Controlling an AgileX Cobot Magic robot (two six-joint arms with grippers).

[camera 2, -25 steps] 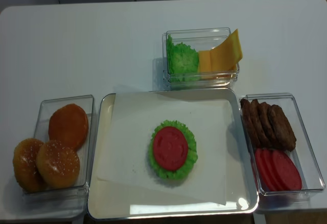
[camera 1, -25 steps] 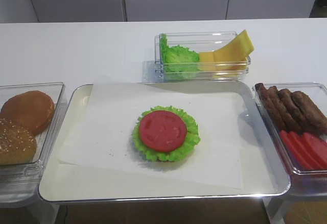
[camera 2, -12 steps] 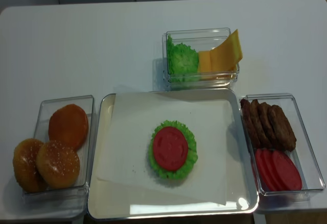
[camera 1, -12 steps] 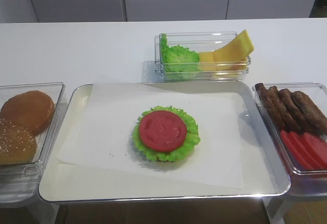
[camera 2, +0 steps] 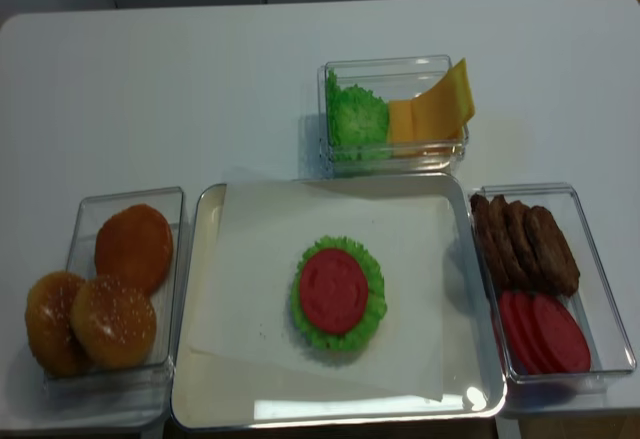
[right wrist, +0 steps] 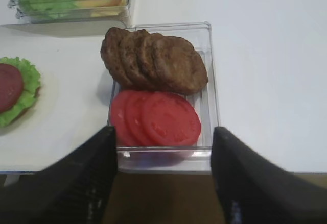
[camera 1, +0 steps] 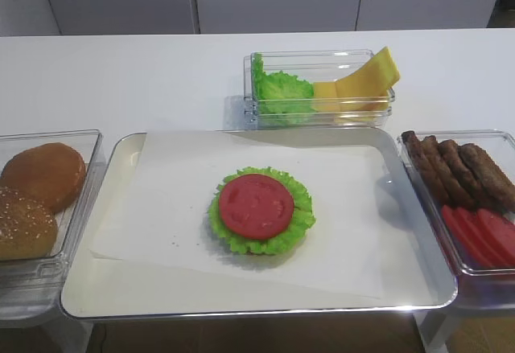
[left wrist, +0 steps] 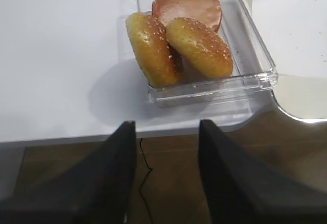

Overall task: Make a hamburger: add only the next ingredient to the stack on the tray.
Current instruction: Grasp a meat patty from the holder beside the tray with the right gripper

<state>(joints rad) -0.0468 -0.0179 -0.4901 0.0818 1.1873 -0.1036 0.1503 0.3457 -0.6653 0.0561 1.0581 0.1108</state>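
Patties (right wrist: 156,63) lie overlapped at the far end of your clear box (right wrist: 210,89), just beside the tray (camera 1: 418,289), with tomato slices (right wrist: 156,119) in the near end; your stack (camera 1: 259,210), topped by tomato, sits mid-tray on white paper (camera 1: 161,208); your right gripper (right wrist: 163,175) hangs spread and empty before the box; your left gripper (left wrist: 167,178) stands spread near the buns (left wrist: 179,43).

4 patties (right wrist: 156,63), 3 tomato slices (right wrist: 156,118)

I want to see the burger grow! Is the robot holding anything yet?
No, nothing. The right gripper hangs open before the meat patties, and the left gripper is open too.
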